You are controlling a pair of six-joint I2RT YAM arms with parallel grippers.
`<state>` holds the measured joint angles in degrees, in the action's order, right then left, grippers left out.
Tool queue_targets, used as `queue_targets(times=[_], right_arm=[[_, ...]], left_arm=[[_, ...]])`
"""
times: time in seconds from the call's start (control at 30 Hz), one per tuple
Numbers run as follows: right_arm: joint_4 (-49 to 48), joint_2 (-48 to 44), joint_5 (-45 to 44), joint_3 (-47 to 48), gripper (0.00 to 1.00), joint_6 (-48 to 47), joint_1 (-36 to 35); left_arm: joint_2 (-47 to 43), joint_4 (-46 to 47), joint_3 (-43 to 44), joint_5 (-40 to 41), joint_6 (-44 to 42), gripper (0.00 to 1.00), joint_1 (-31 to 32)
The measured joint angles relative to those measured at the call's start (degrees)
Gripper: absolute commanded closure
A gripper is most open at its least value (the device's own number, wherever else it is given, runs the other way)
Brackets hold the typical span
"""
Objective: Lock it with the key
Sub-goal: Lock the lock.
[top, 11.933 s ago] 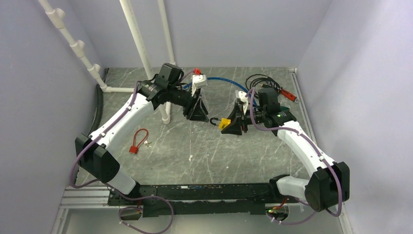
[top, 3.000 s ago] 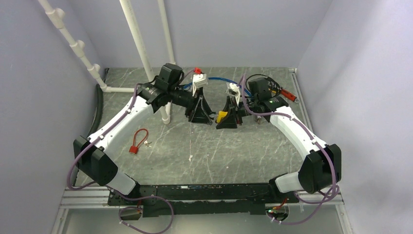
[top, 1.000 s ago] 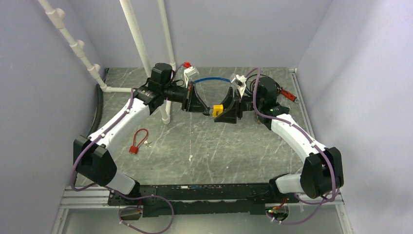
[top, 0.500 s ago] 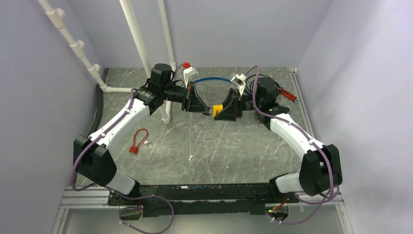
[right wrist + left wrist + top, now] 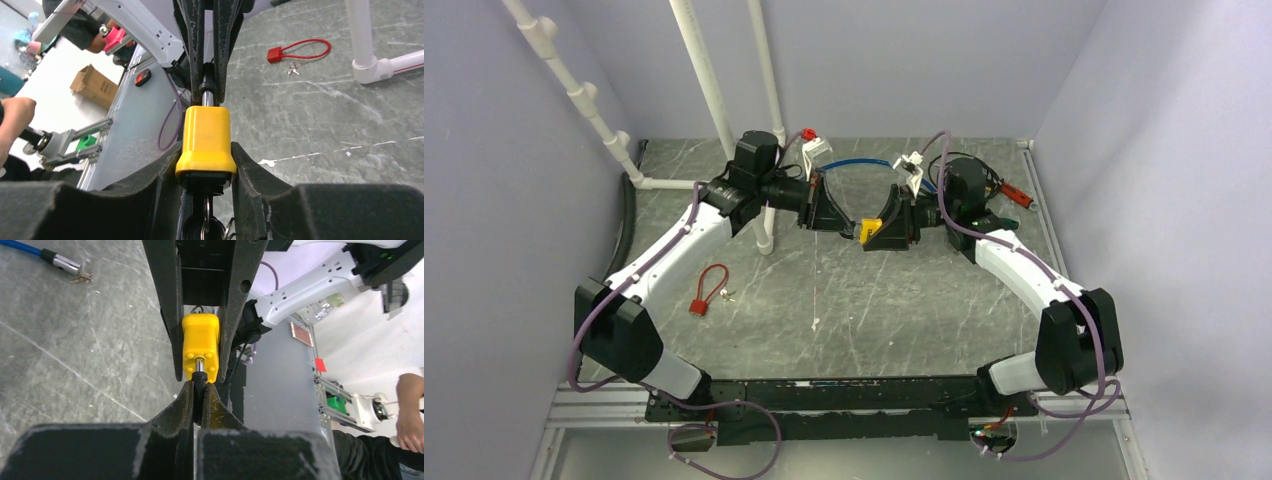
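A yellow padlock (image 5: 871,229) hangs in the air between my two grippers above the middle of the table. My right gripper (image 5: 884,231) is shut on its yellow body (image 5: 207,137). A key on a ring (image 5: 206,227) sticks out of the padlock's black underside, toward the right wrist camera. My left gripper (image 5: 848,226) faces it from the left and is shut on the black shackle (image 5: 199,385) where it leaves the top of the padlock (image 5: 200,342). In the right wrist view the shackle (image 5: 208,87) runs between the left fingers.
A red cable lock (image 5: 707,290) with small keys (image 5: 728,295) lies on the table at the left; it also shows in the right wrist view (image 5: 299,49). White pipes (image 5: 714,100) stand at the back left. A blue cable (image 5: 859,162) and black wires (image 5: 964,160) lie at the back.
Both grippers rose a little and turned further to face each other. In the last second the right gripper tilted the padlock slightly, its shackle already held by the left gripper.
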<state>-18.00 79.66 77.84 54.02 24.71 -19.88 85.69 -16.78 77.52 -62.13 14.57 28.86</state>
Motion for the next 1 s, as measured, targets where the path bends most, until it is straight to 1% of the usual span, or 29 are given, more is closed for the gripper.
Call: queue_targets(times=[0.13, 0.2, 0.43, 0.7, 0.9, 1.0], right_arm=[[13.2, 0.6, 0.8, 5.1, 1.0, -10.4, -0.5], [18.4, 0.9, 0.8, 6.9, 1.0, -14.1, -0.7], [28.5, 1.4, 0.2, 9.4, 1.0, -20.8, -1.1], [35.5, 2.1, -1.6, 10.9, 1.0, -24.6, -2.4], [35.7, 2.5, -2.0, 10.9, 1.0, -22.9, -4.5], [36.5, 2.9, -2.4, 10.9, 1.0, -23.1, -5.7]], left_arm=[[0.0, 4.6, -1.7, -2.8, 4.0, 1.0, -0.5], [0.0, 6.5, -2.6, -3.7, 5.4, 1.0, -0.7], [0.0, 7.8, -4.1, -4.1, 6.3, 1.0, -0.5], [0.0, 10.9, -5.9, -4.4, 9.0, 1.0, -0.5], [0.1, 14.2, -5.9, -3.4, 9.1, 1.0, -0.4], [0.1, 14.5, -5.6, -2.6, 8.7, 1.0, 0.1]])
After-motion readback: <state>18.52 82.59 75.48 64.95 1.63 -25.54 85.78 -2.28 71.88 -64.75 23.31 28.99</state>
